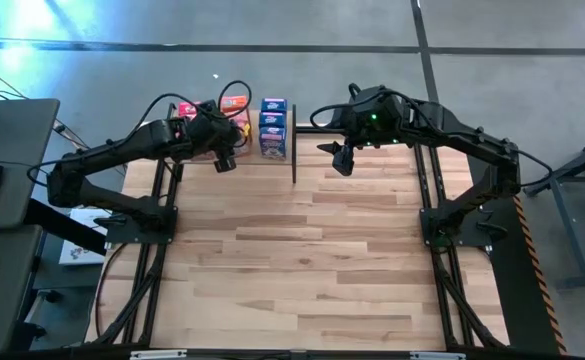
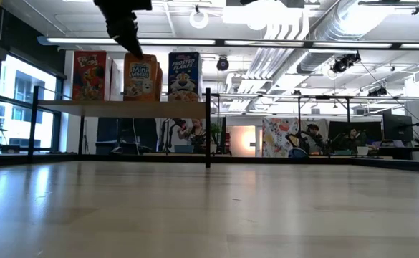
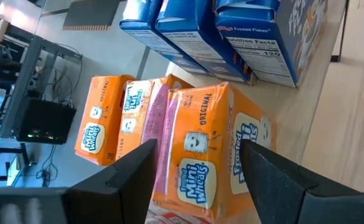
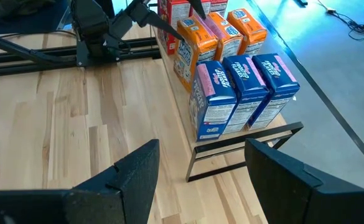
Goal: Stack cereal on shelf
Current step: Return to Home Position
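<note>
Pale plank tabletop (image 1: 302, 260) lies bare and roomy beneath the right gripper (image 4: 200, 177). The wooden shelf (image 2: 59, 106) stands just beside that gripper, its black end post nearest. The cereal stands upright on the shelf in rows: 3 blue boxes (image 4: 238, 93) closest to the right gripper, 3 orange boxes (image 4: 213, 37) beyond them, and the red boxes (image 4: 175, 9) farthest. The left gripper (image 3: 197, 168) hovers over the orange row, its fingers spread wide either side of 1 orange box and gripping nothing. Whether it touches the box cannot be told. The right gripper is equally wide apart and empty.
</note>
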`<action>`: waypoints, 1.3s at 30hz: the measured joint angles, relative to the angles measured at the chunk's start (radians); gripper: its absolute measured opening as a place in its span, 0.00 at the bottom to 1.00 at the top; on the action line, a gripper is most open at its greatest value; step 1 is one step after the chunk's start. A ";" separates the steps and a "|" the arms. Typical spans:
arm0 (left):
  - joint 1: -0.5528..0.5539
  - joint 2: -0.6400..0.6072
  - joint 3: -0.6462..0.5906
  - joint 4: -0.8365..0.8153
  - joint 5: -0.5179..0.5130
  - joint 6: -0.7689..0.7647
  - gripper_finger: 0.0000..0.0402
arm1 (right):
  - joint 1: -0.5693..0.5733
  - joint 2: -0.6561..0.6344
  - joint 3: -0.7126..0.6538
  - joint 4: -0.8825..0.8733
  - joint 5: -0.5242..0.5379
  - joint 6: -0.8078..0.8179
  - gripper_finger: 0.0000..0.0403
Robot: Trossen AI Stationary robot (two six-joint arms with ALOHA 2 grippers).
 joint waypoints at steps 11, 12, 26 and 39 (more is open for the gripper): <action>-0.054 -0.001 0.180 -0.037 -0.003 -0.061 0.54 | 0.000 0.000 0.000 0.000 0.000 0.000 0.57; -0.063 -0.005 0.196 -0.056 -0.002 -0.079 0.54 | 0.000 0.000 0.000 -0.001 0.000 0.000 0.57; -0.181 -0.284 0.162 -0.113 0.253 -0.266 0.54 | 0.000 0.000 0.000 -0.076 -0.121 -0.039 0.57; -0.281 -0.513 -0.084 -0.022 0.260 -0.341 0.54 | -0.002 -0.049 -0.153 0.044 -0.115 -0.038 0.57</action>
